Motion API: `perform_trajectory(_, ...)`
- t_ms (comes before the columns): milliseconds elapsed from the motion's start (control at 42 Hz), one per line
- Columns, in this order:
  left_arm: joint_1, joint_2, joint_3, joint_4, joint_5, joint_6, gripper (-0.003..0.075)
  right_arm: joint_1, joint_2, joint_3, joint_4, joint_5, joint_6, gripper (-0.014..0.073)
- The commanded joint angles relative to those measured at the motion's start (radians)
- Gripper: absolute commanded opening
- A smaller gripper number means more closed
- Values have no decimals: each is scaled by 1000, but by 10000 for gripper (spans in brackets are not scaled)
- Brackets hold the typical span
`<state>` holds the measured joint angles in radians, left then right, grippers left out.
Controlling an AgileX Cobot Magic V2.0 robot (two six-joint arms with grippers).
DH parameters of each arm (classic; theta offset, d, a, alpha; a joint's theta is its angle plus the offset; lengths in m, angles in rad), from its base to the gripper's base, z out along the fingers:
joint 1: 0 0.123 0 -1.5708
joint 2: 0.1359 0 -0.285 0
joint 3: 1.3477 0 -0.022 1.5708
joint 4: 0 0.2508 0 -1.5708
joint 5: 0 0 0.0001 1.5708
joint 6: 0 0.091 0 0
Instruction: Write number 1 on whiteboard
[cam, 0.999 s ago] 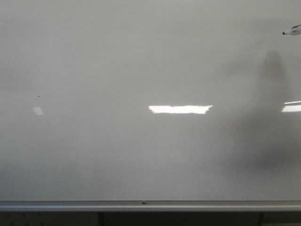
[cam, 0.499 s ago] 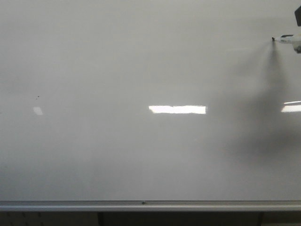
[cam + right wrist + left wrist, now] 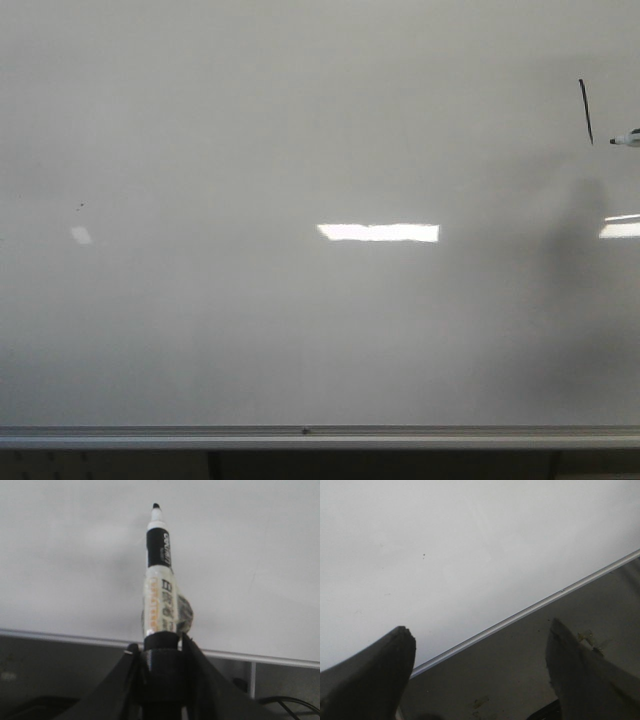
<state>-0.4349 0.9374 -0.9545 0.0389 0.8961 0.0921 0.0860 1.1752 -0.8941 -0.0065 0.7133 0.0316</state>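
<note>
Since half a second ago, when the marker tip was pressed to the board high at the right edge with only a dot under it, the marker (image 3: pixel 627 139) has dropped lower and now shows just its tip and a bit of white barrel at the right border of the front view. One number 1 (image 3: pixel 585 110) now stands on the whiteboard (image 3: pixel 300 130): a thin black stroke, slightly slanted, far up at the right. The marker tip lies just right of the stroke's lower end; whether it touches the surface is hard to tell from here. The dark shadow on the right of the board has also moved down.

The right gripper (image 3: pixel 161 655) is closed around the marker (image 3: pixel 160 585), holding its lower barrel, with the black tip pointing at the board. The left gripper (image 3: pixel 480 670) hangs with its two fingers wide apart and nothing between them, near the board's silver bottom rail (image 3: pixel 530 611).

Count: one stroke, one marker, one board, one tiny dark speck (image 3: pixel 80 206) at the left, and three bright reflections.
</note>
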Motion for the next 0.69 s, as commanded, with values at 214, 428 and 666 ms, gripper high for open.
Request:
perform_trajectory(214,-162,55,-125,-216,52,414,526,181,-26,-223,341,623,-631,29)
perform_trajectory(428,-338,168,-205,-345,66,586,526,294,-27,-223,525,617,-865,29)
perform_trajectory(666,-489,333,-322,-352,46,613,526,326,-27,-223,582,599,-906,29)
